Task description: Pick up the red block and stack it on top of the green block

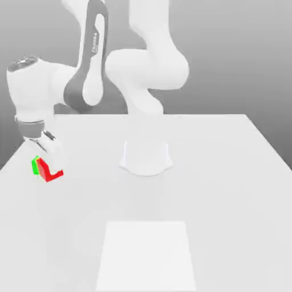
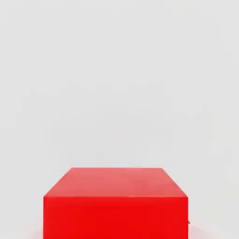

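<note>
Sitting clamped in the closed gripper [image 1: 50, 162], the red block [image 1: 52, 173] hangs at the exterior view's left, touching or just in front of the green block [image 1: 35, 165]. Pickup done, stacking apparently unfinished. Matte plain cubes, sharp edges; smooth white desk [image 1: 228, 188].

The gripper [image 1: 48, 157] is at the exterior view's left, near the table's [image 1: 228, 188] left edge, with the arm's base [image 1: 146, 157] to its right near the table's middle. The red block [image 1: 52, 172] sits between the fingers at their tips. The green block [image 1: 35, 165] is just beside the red block, on its left and partly behind it. A flat square patch [image 1: 147, 254] lies on the table in front of the base.
</note>
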`<state>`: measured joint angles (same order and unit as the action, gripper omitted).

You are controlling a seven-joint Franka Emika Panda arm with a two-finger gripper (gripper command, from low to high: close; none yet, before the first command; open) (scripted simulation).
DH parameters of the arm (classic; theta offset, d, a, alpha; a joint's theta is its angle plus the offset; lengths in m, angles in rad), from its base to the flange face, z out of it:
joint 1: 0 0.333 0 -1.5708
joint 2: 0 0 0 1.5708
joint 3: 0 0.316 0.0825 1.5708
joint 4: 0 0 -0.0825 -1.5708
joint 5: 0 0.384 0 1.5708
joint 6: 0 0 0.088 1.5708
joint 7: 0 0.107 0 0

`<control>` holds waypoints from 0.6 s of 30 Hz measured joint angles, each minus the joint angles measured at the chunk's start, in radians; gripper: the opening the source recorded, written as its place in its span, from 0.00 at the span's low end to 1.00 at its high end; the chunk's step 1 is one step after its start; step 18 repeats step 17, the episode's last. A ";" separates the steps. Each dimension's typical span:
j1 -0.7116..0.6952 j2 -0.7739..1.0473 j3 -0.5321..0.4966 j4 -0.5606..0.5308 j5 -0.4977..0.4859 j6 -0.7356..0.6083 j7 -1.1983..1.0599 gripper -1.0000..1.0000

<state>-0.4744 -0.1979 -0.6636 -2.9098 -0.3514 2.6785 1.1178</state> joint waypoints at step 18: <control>-0.270 0.264 -0.018 0.049 0.522 0.232 0.112 1.00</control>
